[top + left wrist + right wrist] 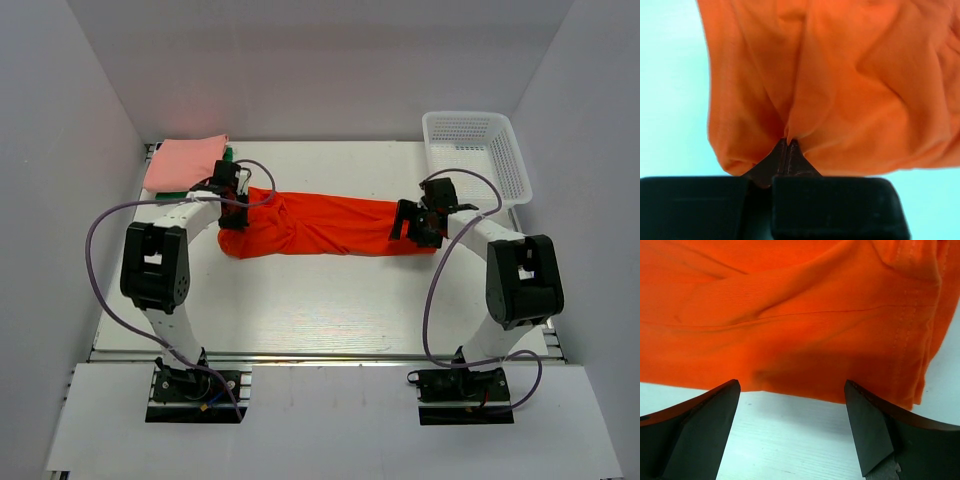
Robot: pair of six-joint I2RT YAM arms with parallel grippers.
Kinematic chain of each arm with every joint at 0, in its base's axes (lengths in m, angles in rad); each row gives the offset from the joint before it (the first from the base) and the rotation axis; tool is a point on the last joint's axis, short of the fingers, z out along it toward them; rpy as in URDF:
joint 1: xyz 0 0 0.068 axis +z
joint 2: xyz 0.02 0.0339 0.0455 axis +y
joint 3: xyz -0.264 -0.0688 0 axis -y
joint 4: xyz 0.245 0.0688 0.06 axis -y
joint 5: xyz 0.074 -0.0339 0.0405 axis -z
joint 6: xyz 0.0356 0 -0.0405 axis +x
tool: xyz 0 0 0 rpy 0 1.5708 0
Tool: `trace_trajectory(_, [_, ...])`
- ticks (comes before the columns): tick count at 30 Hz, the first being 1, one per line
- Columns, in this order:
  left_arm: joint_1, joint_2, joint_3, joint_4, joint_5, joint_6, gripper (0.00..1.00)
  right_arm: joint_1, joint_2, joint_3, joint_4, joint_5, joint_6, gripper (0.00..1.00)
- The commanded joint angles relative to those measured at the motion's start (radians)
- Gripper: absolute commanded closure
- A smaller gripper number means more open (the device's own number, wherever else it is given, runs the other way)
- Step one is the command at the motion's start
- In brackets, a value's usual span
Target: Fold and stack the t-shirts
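Observation:
An orange-red t-shirt (320,225) lies bunched in a long band across the middle of the table. My left gripper (233,212) is at its left end. In the left wrist view that gripper (788,141) is shut, with a fold of the orange cloth (840,85) pinched at its tips. My right gripper (408,225) is at the shirt's right end. It stands open (791,385), low over the table, with the shirt's hemmed edge (805,340) just beyond its fingertips (727,395). A folded salmon-pink t-shirt (185,162) lies at the back left on a dark green one (228,154).
A white mesh basket (475,150) stands at the back right corner. The white table (320,300) is walled in on three sides. Purple cables loop beside both arms.

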Motion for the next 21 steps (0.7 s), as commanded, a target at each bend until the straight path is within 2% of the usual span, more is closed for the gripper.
trace_trajectory(1, [0.014, 0.021, 0.086, -0.022, -0.064, -0.003, 1.00, -0.005, 0.021, -0.005, 0.007, 0.059, 0.009, 0.10])
trace_trajectory(10, [0.051, 0.127, 0.149, -0.077, -0.125, 0.018, 1.00, -0.008, 0.133, 0.049, -0.042, 0.153, 0.033, 0.10])
trace_trajectory(14, [0.088, 0.203, 0.223, -0.164, -0.125, -0.003, 0.96, -0.010, 0.155, 0.064, -0.085, 0.228, 0.061, 0.10])
trace_trajectory(16, [0.097, 0.240, 0.246, -0.197, -0.135, -0.012, 0.91, -0.008, 0.147, 0.052, -0.091, 0.247, 0.061, 0.10])
trace_trajectory(17, [0.108, 0.249, 0.258, -0.197, -0.135, -0.012, 0.84, -0.011, 0.144, 0.046, -0.091, 0.242, 0.059, 0.10])
trace_trajectory(18, [0.117, 0.250, 0.258, -0.206, -0.135, -0.024, 0.72, -0.008, 0.135, 0.029, -0.091, 0.238, 0.058, 0.10])
trace_trajectory(21, [0.127, 0.274, 0.267, -0.217, -0.135, -0.047, 0.57, -0.006, 0.120, 0.010, -0.081, 0.208, 0.050, 0.10])
